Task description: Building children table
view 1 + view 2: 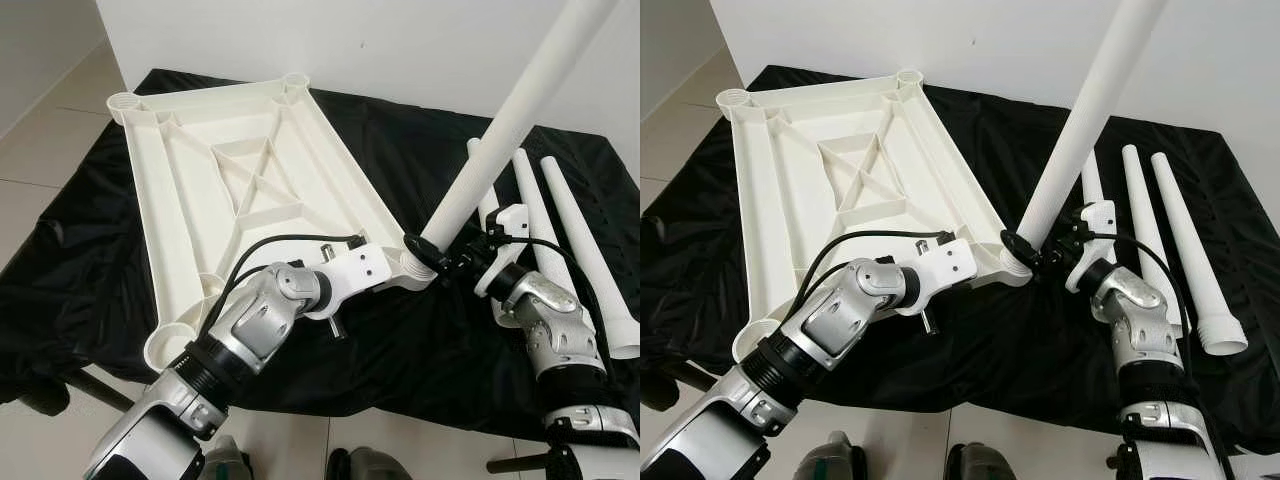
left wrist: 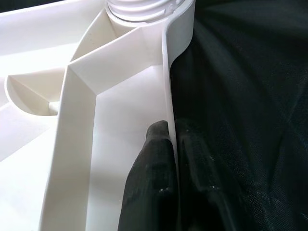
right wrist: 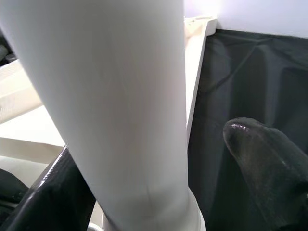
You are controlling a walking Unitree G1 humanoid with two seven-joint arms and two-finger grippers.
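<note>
White plastic tabletop [image 1: 240,150] lies upside down on black cloth [image 1: 420,330]; left pincer [image 2: 171,144] pinches its rim, right pincer [image 1: 1040,255] stands open around leg [image 1: 500,140] at corner socket. Light, stiff, likely slick; grip low.

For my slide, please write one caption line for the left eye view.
Left pincer clamps the upturned tabletop rim while right pincer stands open around a white leg at the corner socket.

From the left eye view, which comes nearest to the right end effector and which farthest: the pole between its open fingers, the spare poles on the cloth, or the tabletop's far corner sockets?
1. Standing leg, inside the right end effector, at the tabletop's near right corner.
2. Loose legs, lying on the cloth to its right.
3. Far corner sockets, at the tabletop's back end, by the wall.
</note>
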